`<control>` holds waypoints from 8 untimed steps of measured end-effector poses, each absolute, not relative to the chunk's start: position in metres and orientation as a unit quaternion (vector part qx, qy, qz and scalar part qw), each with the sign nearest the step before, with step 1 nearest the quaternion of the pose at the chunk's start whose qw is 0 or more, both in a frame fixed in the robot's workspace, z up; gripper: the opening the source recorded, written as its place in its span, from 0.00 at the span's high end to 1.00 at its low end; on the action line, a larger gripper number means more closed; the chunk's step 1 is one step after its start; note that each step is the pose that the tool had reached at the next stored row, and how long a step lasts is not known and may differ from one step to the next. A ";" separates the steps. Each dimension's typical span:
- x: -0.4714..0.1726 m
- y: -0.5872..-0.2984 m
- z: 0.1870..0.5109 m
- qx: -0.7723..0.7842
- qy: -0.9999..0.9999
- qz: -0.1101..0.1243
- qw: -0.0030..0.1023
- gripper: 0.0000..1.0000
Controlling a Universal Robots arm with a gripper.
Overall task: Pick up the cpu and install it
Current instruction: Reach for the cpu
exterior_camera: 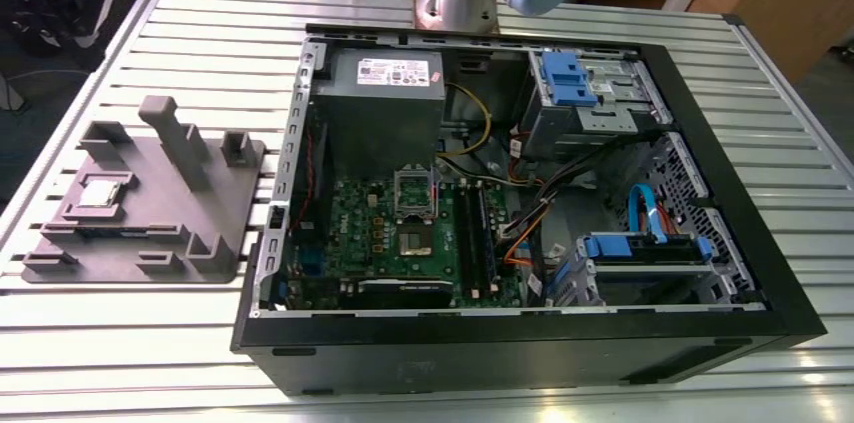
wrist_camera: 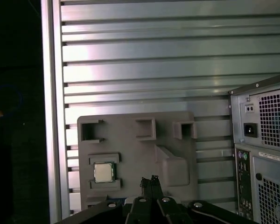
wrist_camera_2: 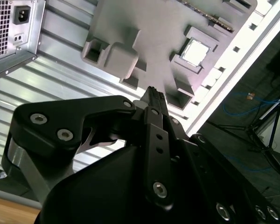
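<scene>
The gripper [wrist_camera: 150,180] has its fingertips pressed together on nothing, while the cpu [wrist_camera: 103,172] lies apart in the grey fixture [wrist_camera: 172,135].

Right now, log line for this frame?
cpu: in grey fixture, outside case | gripper: shut, empty, apart from cpu | install: not done

cpu [exterior_camera: 104,190]: small flat square chip, silver-grey metal top, thin pale edge. Lies flat, top up, seated in a square recess of the grey fixture [exterior_camera: 154,205], at 9 o'clock of the open computer case [exterior_camera: 534,343] in the exterior view.
</scene>
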State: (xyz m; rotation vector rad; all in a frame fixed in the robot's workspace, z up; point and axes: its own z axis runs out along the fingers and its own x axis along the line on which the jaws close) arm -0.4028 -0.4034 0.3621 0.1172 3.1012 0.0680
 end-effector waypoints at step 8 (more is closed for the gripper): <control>-0.417 -0.403 0.358 0.038 0.999 0.022 0.019 0.90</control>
